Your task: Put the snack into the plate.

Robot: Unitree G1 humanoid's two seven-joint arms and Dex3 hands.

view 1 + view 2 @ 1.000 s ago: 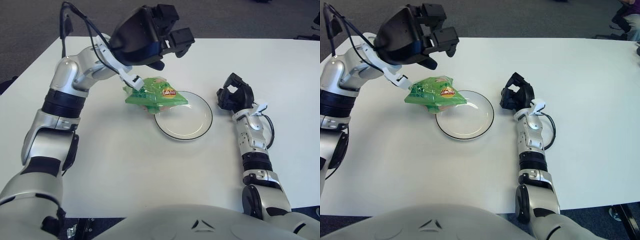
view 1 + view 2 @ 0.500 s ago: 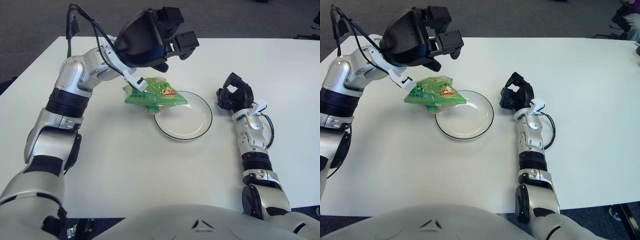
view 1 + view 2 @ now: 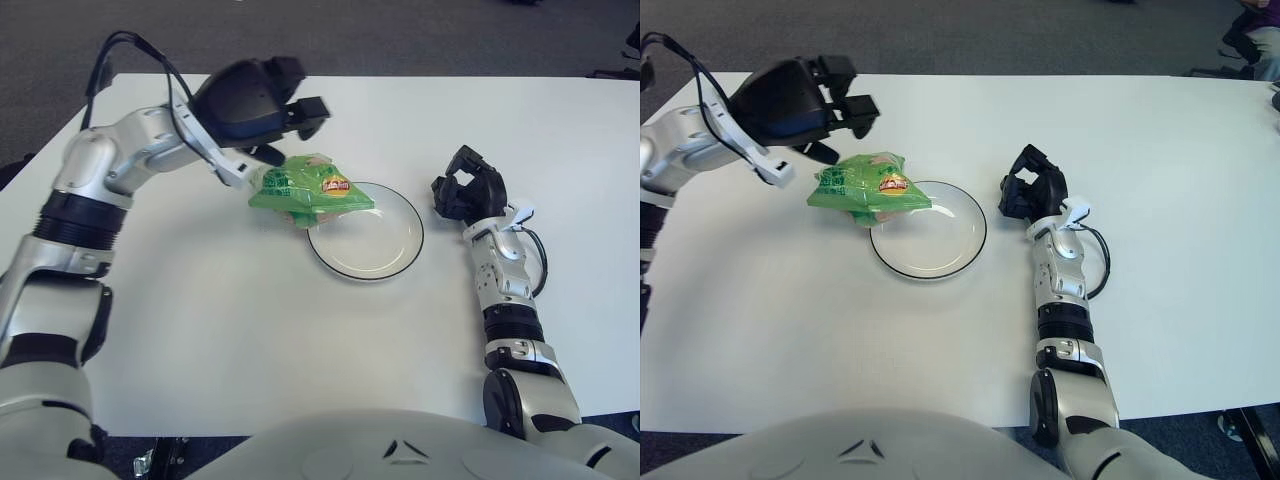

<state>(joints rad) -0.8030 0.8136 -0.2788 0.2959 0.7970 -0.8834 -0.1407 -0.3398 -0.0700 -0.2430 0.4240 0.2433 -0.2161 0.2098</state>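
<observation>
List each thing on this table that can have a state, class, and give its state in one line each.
snack bag: sealed, lying half over the plate's left rim, half on the table, not held.
plate: upright, bare apart from the bag's overlapping edge.
left hand: above and left of the bag, fingers mostly curled, holding nothing.
right hand: right of the plate, fingers curled, holding nothing.
</observation>
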